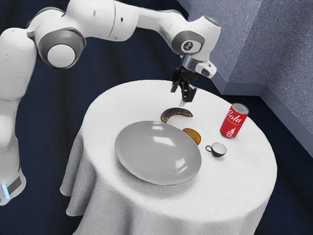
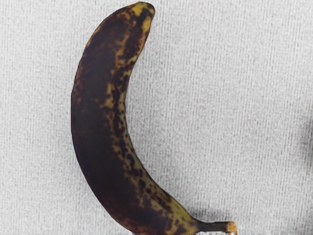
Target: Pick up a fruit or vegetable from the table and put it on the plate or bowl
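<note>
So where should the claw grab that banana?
Probably around its thick middle, from straight above. The banana lies flat on the cloth, so the claw hanging over it can close across its narrow width; both ends taper thin.

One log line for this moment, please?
stage: approach | gripper: open, above banana | banana: on table, beside plate | held: nothing

Your banana (image 1: 176, 114) lay flat, curved, overripe: brown-black skin, yellow flecks, stem intact. You had it just beside the far rim of the grey plate (image 1: 158, 152).
</note>
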Controlling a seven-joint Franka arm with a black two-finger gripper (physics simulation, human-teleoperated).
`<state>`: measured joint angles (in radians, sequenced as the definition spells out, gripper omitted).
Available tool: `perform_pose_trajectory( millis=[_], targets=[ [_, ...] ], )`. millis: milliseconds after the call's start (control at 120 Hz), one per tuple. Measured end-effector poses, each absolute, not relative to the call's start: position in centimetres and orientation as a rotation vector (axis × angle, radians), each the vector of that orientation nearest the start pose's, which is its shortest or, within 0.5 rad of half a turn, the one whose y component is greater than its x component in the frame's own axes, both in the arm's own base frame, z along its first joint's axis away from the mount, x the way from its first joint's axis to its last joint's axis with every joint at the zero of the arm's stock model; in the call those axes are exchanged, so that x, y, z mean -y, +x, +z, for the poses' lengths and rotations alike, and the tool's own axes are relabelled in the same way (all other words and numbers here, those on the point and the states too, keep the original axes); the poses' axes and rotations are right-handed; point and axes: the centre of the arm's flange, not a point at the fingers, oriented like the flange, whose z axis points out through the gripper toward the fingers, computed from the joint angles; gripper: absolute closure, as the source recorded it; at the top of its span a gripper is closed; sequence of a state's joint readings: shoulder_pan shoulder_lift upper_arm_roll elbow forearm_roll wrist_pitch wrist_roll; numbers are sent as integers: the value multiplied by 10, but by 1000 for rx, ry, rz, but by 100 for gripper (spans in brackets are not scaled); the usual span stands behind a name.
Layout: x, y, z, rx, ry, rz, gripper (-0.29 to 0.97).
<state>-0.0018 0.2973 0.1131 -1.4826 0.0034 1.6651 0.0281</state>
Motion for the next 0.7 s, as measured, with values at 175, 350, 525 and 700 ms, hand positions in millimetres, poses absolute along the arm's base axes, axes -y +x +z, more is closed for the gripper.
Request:
perform_pose_trajectory(
  millis=[175, 350, 525, 700],
  targets=[
    [-59, 620, 472, 122, -3121, 230, 0],
    [-59, 617, 465, 129, -3131, 211, 0],
    [-59, 620, 454, 134, -3137, 208, 0],
    [-64, 623, 445, 140, -3129, 206, 0]
  ],
)
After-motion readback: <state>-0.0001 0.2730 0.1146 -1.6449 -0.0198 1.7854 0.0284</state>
